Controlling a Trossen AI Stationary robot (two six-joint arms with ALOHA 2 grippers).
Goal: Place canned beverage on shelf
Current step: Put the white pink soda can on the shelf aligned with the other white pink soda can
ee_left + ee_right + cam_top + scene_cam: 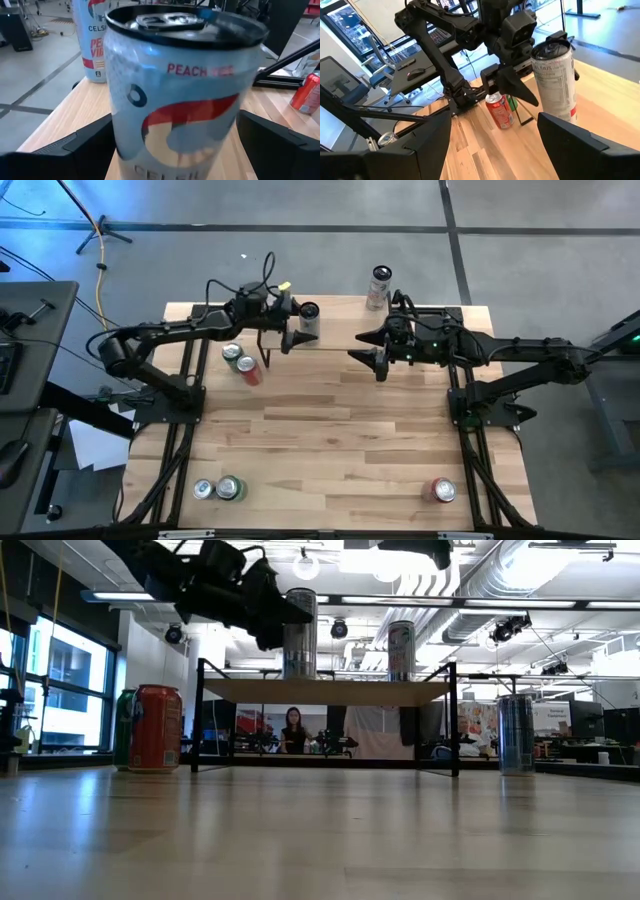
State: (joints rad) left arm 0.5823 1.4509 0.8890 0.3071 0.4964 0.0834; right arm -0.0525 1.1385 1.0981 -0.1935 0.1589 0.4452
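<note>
From above, the small raised light-wood shelf [345, 330] on thin black legs sits at the far middle of the large wooden tabletop [340, 440]. The left gripper [297, 330] reaches over its left end, jaws spread around a tall silver-white beverage can [309, 318] standing upright there. A second tall white can [379, 286] stands by the shelf's far right side. The right gripper [377, 352] hovers over the shelf's right part, jaws apart and empty. A red can [248, 369] and a green can [232, 354] stand together left of the shelf; a silver can [204, 489] and another green can [229, 488] sit at the near left, and a lone red can [443, 491] at the near right. All cans show closed tops; their contents cannot be told.

At table height, the shelf [325, 690] carries the silver-white can [299, 633] and the second white can [401, 650] upright on its board, the left gripper [285, 615] beside the first. The red can [157, 728] and green can [125, 728] stand to the left on the tabletop, and a blue-silver can [516, 734] to the right. A person sits far behind.

The left wrist camera is filled by the silver-white can [180, 95], lettered "PEACH", between its dark fingers [75, 150], not visibly pinched.

The right wrist camera shows the left gripper [520, 92] at the silver-white can [554, 80], with the red can [499, 111] beyond.
</note>
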